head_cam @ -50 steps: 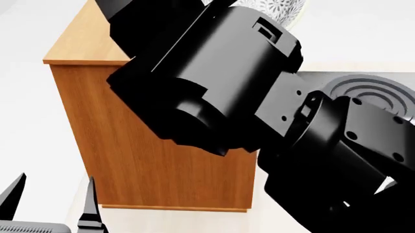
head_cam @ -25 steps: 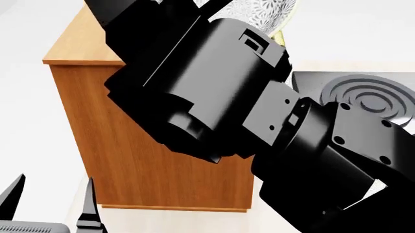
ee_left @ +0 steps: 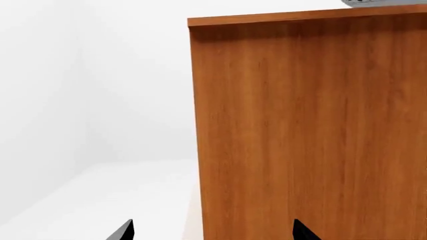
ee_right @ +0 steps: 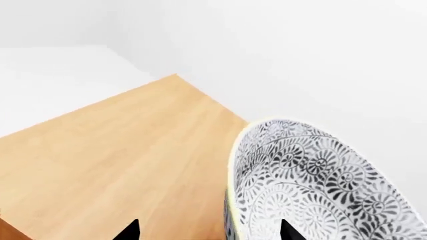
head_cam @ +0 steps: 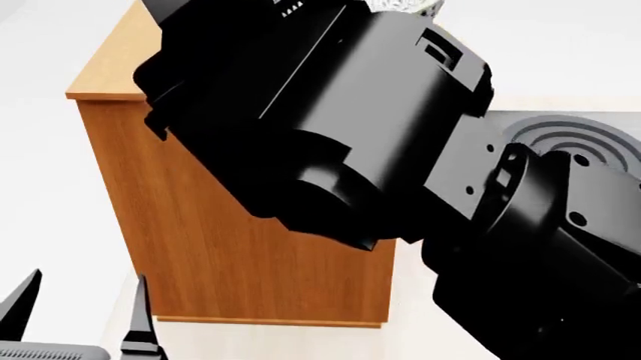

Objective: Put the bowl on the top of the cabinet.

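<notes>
**Nearly there: bowl carried over the cabinet top, not yet set down**

Seemingly the carry is ending and the placing comes next.

Left wrist view: the cabinet [ee_left: 307, 130] fills the right of the frame, its side panel upright. The left gripper [ee_left: 210, 232] shows two spread tips at the lower edge with nothing between them: open wide and idle.

Head view: the right arm [head_cam: 331, 127] blocks most of the centre. A sliver of the bowl [head_cam: 401, 6] peeks out at the top edge, above the cabinet's pale top.

Right wrist view: the bowl fills the lower right, tipped on edge, its mouth facing the frame's lower right, rim plane steep. Being round, it has no long axis. The right gripper [ee_right: 207, 232] shows its tips at the lower edge, astride the rim; whether it is clamped, I cannot tell. Next, I judge, lower and level the bowl before releasing.
</notes>
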Tool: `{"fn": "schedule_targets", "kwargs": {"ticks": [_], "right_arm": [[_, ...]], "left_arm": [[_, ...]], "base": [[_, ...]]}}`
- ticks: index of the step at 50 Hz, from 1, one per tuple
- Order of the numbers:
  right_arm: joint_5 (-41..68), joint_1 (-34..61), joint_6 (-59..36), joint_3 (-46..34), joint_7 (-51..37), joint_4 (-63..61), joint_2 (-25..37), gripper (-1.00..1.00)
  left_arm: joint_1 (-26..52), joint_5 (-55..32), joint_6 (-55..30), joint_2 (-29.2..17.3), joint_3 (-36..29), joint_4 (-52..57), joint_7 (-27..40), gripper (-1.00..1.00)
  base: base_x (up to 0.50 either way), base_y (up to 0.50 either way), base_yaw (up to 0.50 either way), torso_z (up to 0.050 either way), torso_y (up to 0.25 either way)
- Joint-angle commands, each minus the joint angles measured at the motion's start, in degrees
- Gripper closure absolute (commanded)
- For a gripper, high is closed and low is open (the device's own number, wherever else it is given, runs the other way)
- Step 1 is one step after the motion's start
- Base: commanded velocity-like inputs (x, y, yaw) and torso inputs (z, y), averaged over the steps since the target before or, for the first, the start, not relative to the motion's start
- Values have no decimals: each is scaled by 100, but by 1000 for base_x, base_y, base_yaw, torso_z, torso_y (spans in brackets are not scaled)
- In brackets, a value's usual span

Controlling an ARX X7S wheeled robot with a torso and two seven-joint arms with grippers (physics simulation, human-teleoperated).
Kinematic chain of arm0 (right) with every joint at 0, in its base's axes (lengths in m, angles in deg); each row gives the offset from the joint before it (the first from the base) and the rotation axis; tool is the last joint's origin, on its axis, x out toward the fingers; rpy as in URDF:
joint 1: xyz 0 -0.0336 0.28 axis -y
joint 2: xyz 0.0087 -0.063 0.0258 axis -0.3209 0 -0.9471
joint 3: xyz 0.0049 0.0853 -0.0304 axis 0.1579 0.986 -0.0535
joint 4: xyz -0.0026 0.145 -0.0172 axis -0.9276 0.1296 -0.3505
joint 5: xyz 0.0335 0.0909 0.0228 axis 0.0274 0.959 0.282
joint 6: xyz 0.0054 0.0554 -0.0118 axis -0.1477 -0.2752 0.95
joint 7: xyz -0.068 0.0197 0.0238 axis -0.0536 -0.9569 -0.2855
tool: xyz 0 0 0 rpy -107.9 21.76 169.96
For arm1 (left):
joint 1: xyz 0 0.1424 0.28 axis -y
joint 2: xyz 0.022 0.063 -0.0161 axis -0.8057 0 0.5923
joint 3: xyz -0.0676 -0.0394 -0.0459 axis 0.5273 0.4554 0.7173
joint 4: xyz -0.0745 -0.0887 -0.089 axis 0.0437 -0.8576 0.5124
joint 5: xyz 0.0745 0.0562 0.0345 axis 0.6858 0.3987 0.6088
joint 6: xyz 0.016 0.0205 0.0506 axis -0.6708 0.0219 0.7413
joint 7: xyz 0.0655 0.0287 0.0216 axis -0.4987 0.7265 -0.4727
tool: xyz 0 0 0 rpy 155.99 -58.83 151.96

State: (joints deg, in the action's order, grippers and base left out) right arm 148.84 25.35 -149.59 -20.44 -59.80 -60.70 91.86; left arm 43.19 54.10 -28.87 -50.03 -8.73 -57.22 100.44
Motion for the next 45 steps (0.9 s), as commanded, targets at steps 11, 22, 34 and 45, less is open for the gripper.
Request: {"fn": "schedule_targets", "kwargs": {"ticks": [11,22,34,45], "right_arm": [[713,601,-414,565,-404,-599,612,-100],[1616,1226,-820,1117,-1033,-1073,912,-100],[1908,1359,-951,1234,-1234,-1373,1169,-100],[2356,1851,-1244,1452,-1566,-1629,1653,-100]], "left_arm": [[26,13,-42,-8,-50,38,30,-100],[33,23,-42,0,-80,36,43,-100],[18,9,-26,-13,-83,59,56,-100],[16,6,-25,-22,-92,75,71,-100]], "base": [[0,0,0,0,0],[0,0,0,0,0],[0,0,0,0,0],[0,0,0,0,0]]}}
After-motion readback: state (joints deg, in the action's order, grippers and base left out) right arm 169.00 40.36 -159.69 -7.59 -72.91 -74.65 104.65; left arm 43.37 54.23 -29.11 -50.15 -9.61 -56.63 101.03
